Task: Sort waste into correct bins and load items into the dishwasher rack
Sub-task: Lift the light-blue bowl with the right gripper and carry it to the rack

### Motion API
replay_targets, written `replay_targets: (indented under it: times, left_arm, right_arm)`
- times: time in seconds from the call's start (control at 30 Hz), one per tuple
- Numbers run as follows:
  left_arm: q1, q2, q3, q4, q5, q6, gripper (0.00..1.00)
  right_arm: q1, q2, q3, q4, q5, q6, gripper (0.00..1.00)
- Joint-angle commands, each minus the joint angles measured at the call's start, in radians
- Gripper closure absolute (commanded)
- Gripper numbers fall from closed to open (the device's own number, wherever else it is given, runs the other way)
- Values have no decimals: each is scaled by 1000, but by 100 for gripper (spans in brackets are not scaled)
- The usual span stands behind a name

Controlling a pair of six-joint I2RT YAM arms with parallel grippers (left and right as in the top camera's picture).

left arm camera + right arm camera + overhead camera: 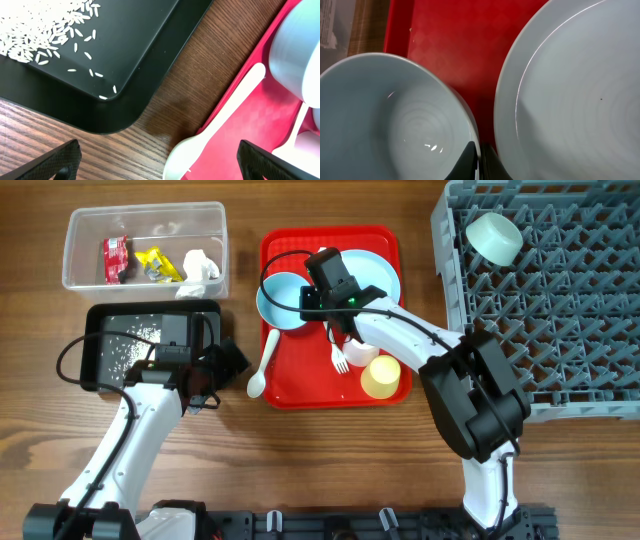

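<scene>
A pale blue bowl (280, 298) and a pale blue plate (385, 275) sit on the red tray (300, 385). My right gripper (312, 292) is shut on the bowl's rim; the right wrist view shows one finger inside and one outside (480, 161), with the bowl (395, 120) left and the plate (570, 100) right. A white spoon (265, 360) hangs over the tray's left edge. My left gripper (225, 365) is open, its fingers (162, 165) above the table, left of the spoon. A fork (340, 360) and a yellow cup (381, 377) lie on the tray.
The clear tub (75, 240) holds a red wrapper (115, 258), a yellow wrapper (155, 265) and a tissue (202, 265). The black tray (190, 320) holds rice grains (130, 345), also in the left wrist view (40, 35). The grey rack (560, 300) holds one pale bowl (495, 237).
</scene>
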Motion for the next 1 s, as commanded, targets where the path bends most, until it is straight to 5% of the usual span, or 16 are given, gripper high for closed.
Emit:
replay_targets:
  times: [0.0,0.33,0.5,0.6,0.97]
  left_arm:
    - [0,2,-5,0,5,-13,0]
    - [0,2,-5,0,5,-13,0]
    - [0,2,-5,0,5,-13,0]
    - [0,2,-5,0,5,-13,0]
    - [0,2,-5,0,5,-13,0]
  right_arm:
    - [-8,-45,6,-12,42,-51,96]
    - [-98,-454,6,-253,559,-398,96]
    - [-225,-529,6,-279,952,-605,96]
    - [-316,-523,2,-293,1011,-699,95]
    - [-555,-507,-21,-479,1048,-583,96]
